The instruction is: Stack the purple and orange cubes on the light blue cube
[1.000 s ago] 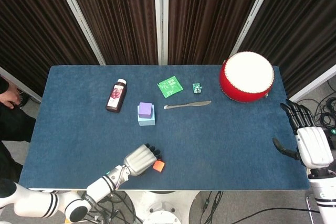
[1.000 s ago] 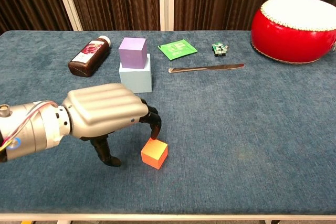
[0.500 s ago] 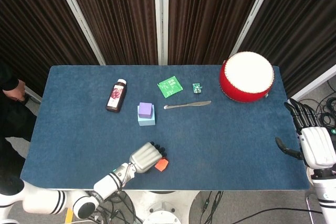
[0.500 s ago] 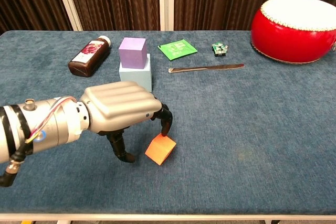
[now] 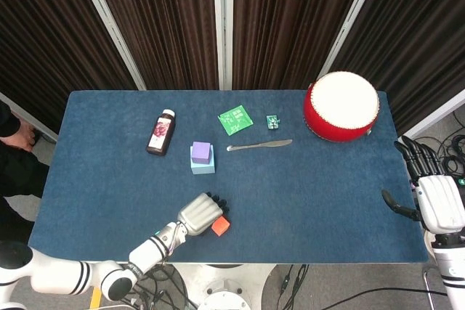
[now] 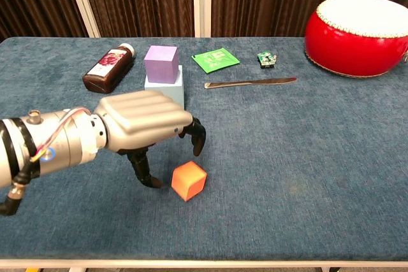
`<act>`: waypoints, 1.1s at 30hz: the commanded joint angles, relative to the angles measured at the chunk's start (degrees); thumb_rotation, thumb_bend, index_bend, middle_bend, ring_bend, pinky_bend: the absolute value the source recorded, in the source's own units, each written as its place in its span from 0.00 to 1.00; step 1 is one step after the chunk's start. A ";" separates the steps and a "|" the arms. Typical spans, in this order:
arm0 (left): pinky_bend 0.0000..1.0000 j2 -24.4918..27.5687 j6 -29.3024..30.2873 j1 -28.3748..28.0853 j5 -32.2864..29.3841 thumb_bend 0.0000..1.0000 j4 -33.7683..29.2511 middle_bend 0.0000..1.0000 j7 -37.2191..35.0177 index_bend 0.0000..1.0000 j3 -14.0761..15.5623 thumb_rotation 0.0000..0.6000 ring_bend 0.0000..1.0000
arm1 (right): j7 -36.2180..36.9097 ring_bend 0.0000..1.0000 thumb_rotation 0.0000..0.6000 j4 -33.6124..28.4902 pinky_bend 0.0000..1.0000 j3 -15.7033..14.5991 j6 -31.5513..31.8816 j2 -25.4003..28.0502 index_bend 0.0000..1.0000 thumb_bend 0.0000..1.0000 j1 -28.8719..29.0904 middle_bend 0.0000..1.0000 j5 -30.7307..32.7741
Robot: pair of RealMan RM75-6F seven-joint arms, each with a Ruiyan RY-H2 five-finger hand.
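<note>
Near the bench's (image 6: 331,157) front edge, my left robot hand (image 6: 143,125) arches beside the orange cube (image 6: 189,180), fingers spread, holding nothing.
Purple cube (image 6: 160,63) already sits on the light blue cube (image 6: 167,95), so I judge orange goes last; its smooth, sharp-edged faces rest skewed on the napped blue cloth. My right robot hand (image 5: 436,197) waits spread off the bench's side.

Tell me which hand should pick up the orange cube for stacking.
Left. The left hand hovers right beside the orange cube near the table's front edge, fingers apart, holding nothing. The right hand hangs beyond the table's far right edge, well away from it.
</note>
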 commanded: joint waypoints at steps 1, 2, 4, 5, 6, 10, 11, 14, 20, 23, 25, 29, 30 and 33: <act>0.42 0.57 0.21 -0.15 -0.16 0.18 -0.67 0.42 0.21 0.43 0.12 1.00 0.35 | -0.11 0.00 1.00 -0.02 0.00 0.02 -0.23 -0.03 0.00 0.22 0.10 0.00 0.16; 0.42 0.53 0.18 -0.18 -0.21 0.18 -0.78 0.42 0.20 0.43 0.20 1.00 0.35 | -0.14 0.00 1.00 -0.01 0.00 0.00 -0.29 -0.03 0.00 0.22 0.10 0.00 0.20; 0.42 0.17 0.13 -0.27 -0.21 0.18 -0.88 0.42 0.20 0.42 0.45 1.00 0.35 | -0.18 0.00 1.00 0.01 0.00 -0.06 -0.26 -0.05 0.00 0.22 0.08 0.00 0.06; 0.42 -0.07 0.11 -0.33 -0.16 0.18 -0.85 0.42 0.19 0.42 0.51 1.00 0.35 | -0.22 0.00 1.00 -0.01 0.00 -0.06 -0.20 -0.06 0.00 0.22 0.08 0.00 -0.02; 0.42 -0.30 0.09 -0.40 -0.11 0.18 -0.83 0.42 0.18 0.42 0.54 1.00 0.35 | -0.24 0.00 1.00 0.00 0.00 -0.06 -0.16 -0.07 0.00 0.21 0.06 0.00 -0.06; 0.42 -1.06 -0.16 -1.00 -0.01 0.18 -0.96 0.42 0.65 0.42 0.57 1.00 0.35 | 0.05 0.00 1.00 0.03 0.00 0.01 -0.13 0.01 0.00 0.22 0.03 0.00 0.10; 0.42 -1.19 -0.21 -1.14 0.06 0.18 -0.99 0.42 0.80 0.42 0.60 1.00 0.35 | 0.18 0.00 1.00 0.06 0.00 0.01 -0.07 0.04 0.00 0.21 -0.02 0.00 0.11; 0.42 -1.69 -0.37 -1.55 0.30 0.18 -0.69 0.42 1.23 0.43 0.74 1.00 0.35 | 0.63 0.00 1.00 0.11 0.00 0.02 0.14 0.19 0.00 0.21 -0.13 0.00 -0.03; 0.42 -3.01 -1.04 -2.37 0.61 0.18 1.72 0.42 1.68 0.43 0.97 1.00 0.35 | 1.20 0.00 1.00 0.27 0.00 -0.03 0.38 0.36 0.00 0.21 -0.28 0.00 -0.30; 0.42 -3.26 -1.57 -2.64 0.28 0.18 2.81 0.42 1.28 0.43 0.94 1.00 0.35 | 1.19 0.00 1.00 0.31 0.00 -0.04 0.30 0.36 0.00 0.21 -0.26 0.00 -0.28; 0.42 -3.19 -1.64 -2.70 0.24 0.18 3.04 0.42 0.99 0.44 0.95 1.00 0.35 | 1.24 0.00 1.00 0.38 0.00 -0.02 0.26 0.34 0.00 0.22 -0.26 0.00 -0.16; 0.42 -3.10 -1.08 -2.34 0.73 0.18 2.87 0.42 0.16 0.46 1.24 1.00 0.35 | 1.19 0.00 1.00 0.39 0.00 0.10 0.06 0.29 0.00 0.21 -0.15 0.00 0.18; 0.42 -3.10 -0.95 -2.25 1.00 0.19 2.85 0.42 -0.04 0.46 1.38 1.00 0.35 | 1.13 0.00 1.00 0.38 0.00 0.09 0.03 0.29 0.00 0.21 -0.15 0.00 0.20; 0.42 -3.10 -0.81 -2.17 1.49 0.19 2.77 0.42 -0.28 0.48 1.63 1.00 0.35 | 1.01 0.00 1.00 0.35 0.00 0.05 0.07 0.26 0.00 0.21 -0.17 0.00 0.10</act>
